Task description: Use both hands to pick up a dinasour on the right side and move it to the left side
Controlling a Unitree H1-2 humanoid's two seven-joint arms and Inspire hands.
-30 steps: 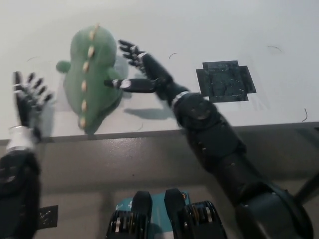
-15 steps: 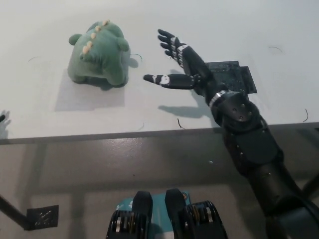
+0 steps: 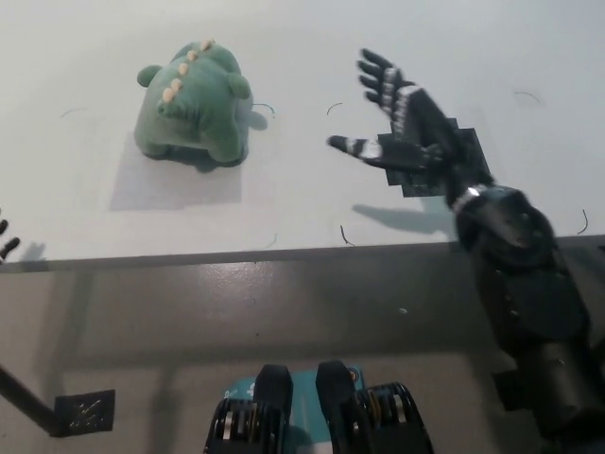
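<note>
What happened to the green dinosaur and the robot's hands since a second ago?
Both hands moved away. The black right robot hand pulled away to the right, open, above the dark tape patch. The left robot hand slid almost out of view. The dinosaur now sits upright on the white table, on its left side.
</note>
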